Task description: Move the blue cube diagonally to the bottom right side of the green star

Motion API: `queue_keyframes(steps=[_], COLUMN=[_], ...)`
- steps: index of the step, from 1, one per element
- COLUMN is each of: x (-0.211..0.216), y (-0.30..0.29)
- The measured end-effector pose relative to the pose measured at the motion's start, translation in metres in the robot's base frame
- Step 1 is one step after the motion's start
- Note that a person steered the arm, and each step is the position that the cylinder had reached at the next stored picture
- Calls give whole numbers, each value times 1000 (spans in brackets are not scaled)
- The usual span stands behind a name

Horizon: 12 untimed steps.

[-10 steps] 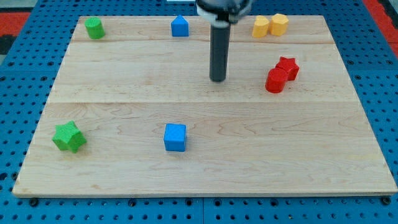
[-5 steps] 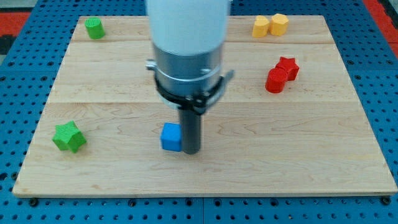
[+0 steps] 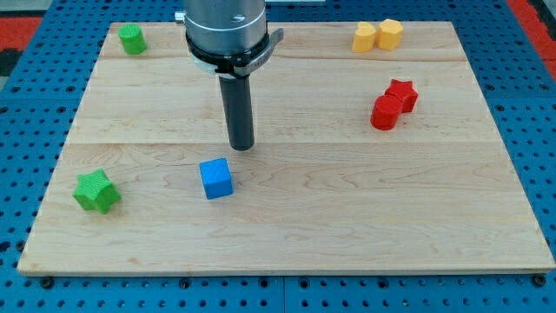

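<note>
While my tip (image 3: pixel 241 146) (a bare rod, nothing to pinch) sits above the blue cube (image 3: pixel 216 178), I should push it toward the green star (image 3: pixel 95 191).

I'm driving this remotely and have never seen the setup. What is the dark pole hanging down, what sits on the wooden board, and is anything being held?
The pole is the arm's straight dark rod; nothing is held, because it only pushes things. There is one camera view, looking down at a pale wooden board on a blue pegboard. My tip rests on the board, just above and slightly right of the blue cube, apart from it. The green star lies near the view's left edge, level with the cube. At the view's top are a small green block on the left and two yellow blocks touching on the right. Below those, a red cylinder touches a red star.
</note>
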<state>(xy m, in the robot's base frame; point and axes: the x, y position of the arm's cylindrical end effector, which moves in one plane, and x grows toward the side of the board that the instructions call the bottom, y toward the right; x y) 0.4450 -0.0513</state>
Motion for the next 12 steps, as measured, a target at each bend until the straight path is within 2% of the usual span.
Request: queue_keyframes(steps=[2,3,4,5,6,7,9,11,12], x=[8,52,107,72,0,-8,73,151,113], y=[10,37,24,-71,-78,-44,-76,-71,-30])
